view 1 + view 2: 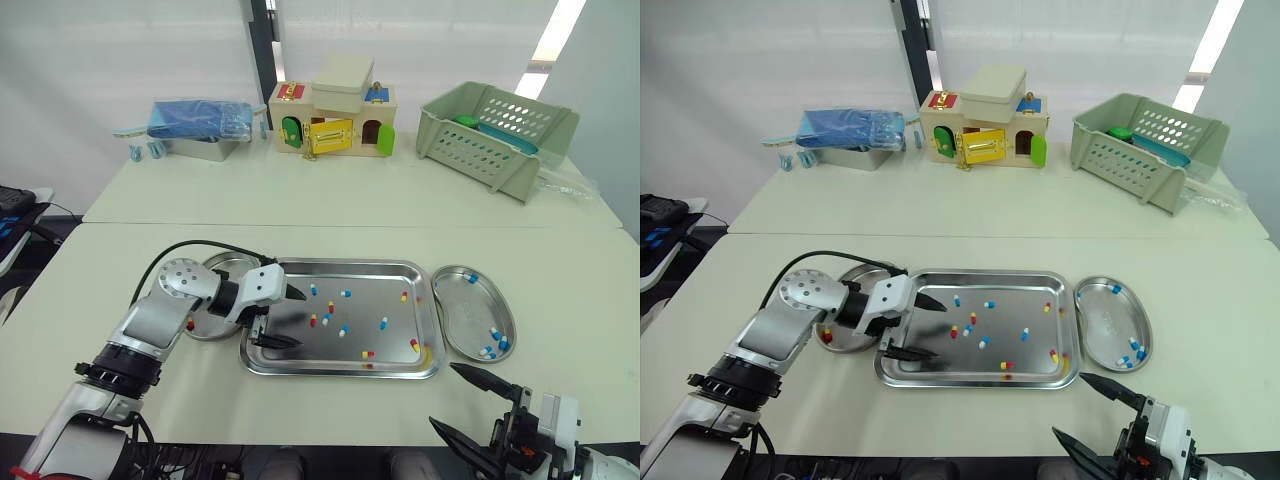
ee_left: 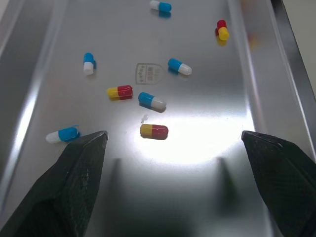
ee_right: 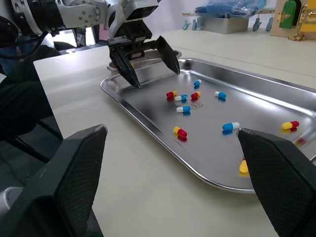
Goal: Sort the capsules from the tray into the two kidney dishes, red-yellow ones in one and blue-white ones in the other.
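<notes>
Head views, tray: the tray (image 1: 345,263) lies mid-table, with a bare strip of table (image 1: 320,410) along its near rim.
Head views, dishes: the left kidney dish (image 1: 228,262) sits at the tray's far-left corner, partly under the arm. The right kidney dish (image 1: 468,312) lies just beside the tray's right rim.
Head views, left gripper: the left gripper (image 1: 298,320) hangs over the tray's left end, fingers spread and empty.
Head views, right gripper: the right gripper (image 1: 442,394) is near the table's front edge, fingers spread and empty.
Head views, count: the tray holds five red-yellow capsules (image 1: 313,320) and five blue-white capsules (image 1: 345,294). Five blue-white ones show in the right dish and one red-yellow in the left.
Left wrist view: bare tray floor lies between the fingers. Eight capsules are in sight, five blue-white and three red-yellow.
Right wrist view: open table lies before the tray's near rim. Ten capsules are in sight.
</notes>
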### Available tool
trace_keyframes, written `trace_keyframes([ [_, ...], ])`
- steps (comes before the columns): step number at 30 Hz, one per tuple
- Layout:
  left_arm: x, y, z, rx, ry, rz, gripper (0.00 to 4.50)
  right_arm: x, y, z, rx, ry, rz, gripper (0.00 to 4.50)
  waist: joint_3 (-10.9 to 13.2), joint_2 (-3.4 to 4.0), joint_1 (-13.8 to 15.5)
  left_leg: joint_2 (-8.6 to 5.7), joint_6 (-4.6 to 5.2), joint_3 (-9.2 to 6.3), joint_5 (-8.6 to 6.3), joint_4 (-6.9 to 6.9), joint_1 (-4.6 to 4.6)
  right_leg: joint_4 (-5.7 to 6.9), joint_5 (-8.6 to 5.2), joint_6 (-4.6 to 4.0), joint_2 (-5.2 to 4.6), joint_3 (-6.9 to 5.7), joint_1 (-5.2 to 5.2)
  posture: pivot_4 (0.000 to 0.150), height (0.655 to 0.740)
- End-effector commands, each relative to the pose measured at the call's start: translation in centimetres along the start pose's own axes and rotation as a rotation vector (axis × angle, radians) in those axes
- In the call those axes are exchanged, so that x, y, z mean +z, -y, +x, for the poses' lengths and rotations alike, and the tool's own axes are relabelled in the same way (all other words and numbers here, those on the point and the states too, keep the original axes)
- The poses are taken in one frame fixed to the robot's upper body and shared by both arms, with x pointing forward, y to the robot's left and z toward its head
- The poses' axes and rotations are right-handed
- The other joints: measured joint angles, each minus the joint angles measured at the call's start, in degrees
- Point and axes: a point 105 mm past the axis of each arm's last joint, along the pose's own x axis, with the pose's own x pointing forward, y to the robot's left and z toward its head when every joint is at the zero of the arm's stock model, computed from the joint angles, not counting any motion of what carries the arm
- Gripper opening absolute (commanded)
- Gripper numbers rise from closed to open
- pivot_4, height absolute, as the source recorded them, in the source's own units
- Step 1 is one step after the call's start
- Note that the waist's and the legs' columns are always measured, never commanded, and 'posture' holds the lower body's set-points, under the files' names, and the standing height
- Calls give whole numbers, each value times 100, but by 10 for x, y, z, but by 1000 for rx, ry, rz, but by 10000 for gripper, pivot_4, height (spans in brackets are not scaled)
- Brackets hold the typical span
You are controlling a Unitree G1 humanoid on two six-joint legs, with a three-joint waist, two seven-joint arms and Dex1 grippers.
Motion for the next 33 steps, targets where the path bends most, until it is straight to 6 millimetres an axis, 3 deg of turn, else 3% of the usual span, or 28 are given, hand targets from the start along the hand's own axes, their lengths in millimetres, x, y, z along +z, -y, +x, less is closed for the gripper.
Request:
trace_keyframes([
  [1, -2, -5, 3, 18, -7, 16, 45000, 8, 4, -2, -15, 17, -40, 44410, 0, 0, -1, 0, 0, 1, 0, 0, 4, 0, 0, 0, 0, 1, 3, 1500, 7400],
  [12, -10, -8, 16, 9, -33, -7, 45000, 6, 4, -1, -28, 19, -39, 44410, 0, 0, 8, -2, 1, -7, -1, -2, 25, -12, 0, 0, 0, -7, 31, 1500, 7400],
  [15, -11, -10, 19, 11, -40, -9, 38706, 5, 4, -1, -34, 20, -37, 45000, 0, 0, 10, -2, 1, -7, -1, -2, 34, -16, 0, 0, -1, -7, 42, 1500, 7400],
  [21, -14, -7, 22, -5, -55, -10, 20329, 6, 5, -1, -47, 23, -45, 45000, 0, 0, 10, -2, 4, -7, -3, -4, 48, -23, 0, 0, -1, -7, 58, 1500, 7400],
  [33, -12, -8, 30, -11, -37, 1, 20329, 5, 6, -4, -77, 12, -48, 45000, -1, 2, 23, -2, 5, -9, -4, -4, 52, -29, 0, 0, -1, -10, 65, 1500, 7400],
])
